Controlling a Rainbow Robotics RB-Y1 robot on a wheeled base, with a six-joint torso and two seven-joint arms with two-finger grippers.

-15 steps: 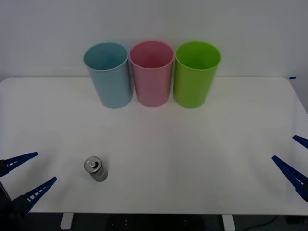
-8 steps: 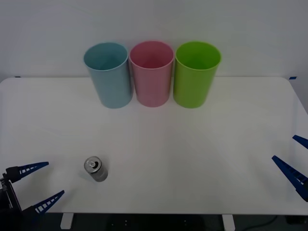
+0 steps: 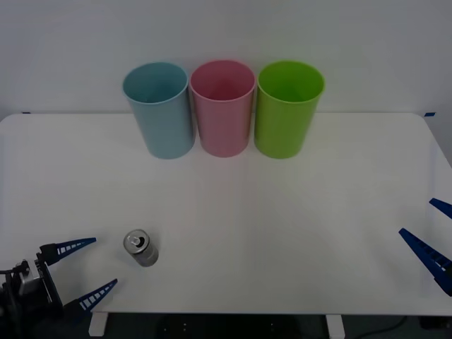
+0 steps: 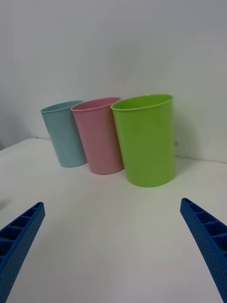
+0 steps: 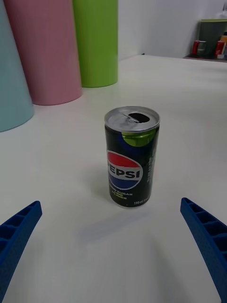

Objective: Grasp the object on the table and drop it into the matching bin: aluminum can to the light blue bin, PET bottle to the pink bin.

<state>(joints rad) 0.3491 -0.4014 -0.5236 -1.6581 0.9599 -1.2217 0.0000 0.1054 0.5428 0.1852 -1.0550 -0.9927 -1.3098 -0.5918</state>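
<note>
A small dark aluminum can with a silver opened top stands upright on the white table, near its front left. My left gripper is open just left of the can, its fingers pointing at it and apart from it. The light blue bin stands at the back left of a row, with the pink bin beside it. At the table's right edge, my right gripper is open and holds nothing.
A lime green bin stands right of the pink one, the three touching or nearly so at the back. A white wall rises behind them. The table's front edge runs close below the can.
My left gripper has moved right and toward the can, still open. The can, the bins and the right gripper have stayed in place.
</note>
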